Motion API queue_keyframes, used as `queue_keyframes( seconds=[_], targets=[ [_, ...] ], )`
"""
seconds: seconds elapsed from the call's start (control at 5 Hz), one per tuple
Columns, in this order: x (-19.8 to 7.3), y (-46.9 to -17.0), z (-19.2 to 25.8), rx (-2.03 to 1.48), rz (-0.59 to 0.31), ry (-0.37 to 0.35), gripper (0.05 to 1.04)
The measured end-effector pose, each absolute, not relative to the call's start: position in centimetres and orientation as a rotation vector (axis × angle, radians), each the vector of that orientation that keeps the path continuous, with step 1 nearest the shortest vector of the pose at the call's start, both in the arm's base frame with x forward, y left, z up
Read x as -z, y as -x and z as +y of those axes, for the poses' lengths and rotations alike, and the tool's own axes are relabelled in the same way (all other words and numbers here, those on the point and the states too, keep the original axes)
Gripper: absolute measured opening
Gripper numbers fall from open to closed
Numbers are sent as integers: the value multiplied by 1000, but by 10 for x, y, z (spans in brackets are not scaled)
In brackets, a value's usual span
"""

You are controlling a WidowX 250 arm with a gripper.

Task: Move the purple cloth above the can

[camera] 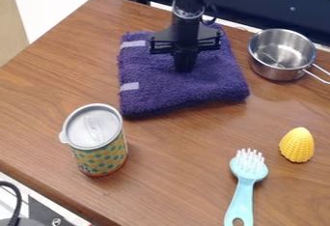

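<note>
Looks like the grasping step, with the purple cloth not yet over the can; to be found folded into a thick pad at the far middle of the table, flat and apart from the can; from above, over the middle of the pad, see the black gripper hanging down with fingers pressed together; hard to tell whether pinching any fabric between them or merely resting on top, with no raised fold visible around the tips.

Toward the near left, see the can upright, silver-topped and dotted in green on yellow; at the far right, a metal saucepan, just beside the purple cloth, handle toward the right; at the near right, a yellow corn-like toy and a light blue brush, bristles up.

Next, probably make sure of the grip; if empty, spread the fingers, press into the pile and close on a fold; then lift high enough to clear the can's rim, carry toward the near left and lower gently over the top; watch for a sagging corner, likely to drag and possibly to tip the can; expect soft, floppy handling, with layers liable to slip apart.
</note>
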State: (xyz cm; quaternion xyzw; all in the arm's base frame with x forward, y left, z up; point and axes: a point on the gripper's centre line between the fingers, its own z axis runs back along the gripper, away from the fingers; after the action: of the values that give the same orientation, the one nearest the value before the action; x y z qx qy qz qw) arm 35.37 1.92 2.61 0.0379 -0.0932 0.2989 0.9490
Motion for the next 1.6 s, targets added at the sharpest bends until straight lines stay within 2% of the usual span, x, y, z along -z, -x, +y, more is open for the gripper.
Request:
queue_keyframes(
  seconds=[0.6, 0.8, 1.2, 1.4, 1.6],
  targets=[
    [-23, -350, 49, -270, -222, -112, 52],
    [-24, -344, 63, -189, -178, -111, 52],
    [-22, -335, 79, -10, -140, -169, 52],
    [-22, -321, 81, 139, -144, -178, 52],
    [-22, -307, 78, 213, -188, -171, 52]
  ],
)
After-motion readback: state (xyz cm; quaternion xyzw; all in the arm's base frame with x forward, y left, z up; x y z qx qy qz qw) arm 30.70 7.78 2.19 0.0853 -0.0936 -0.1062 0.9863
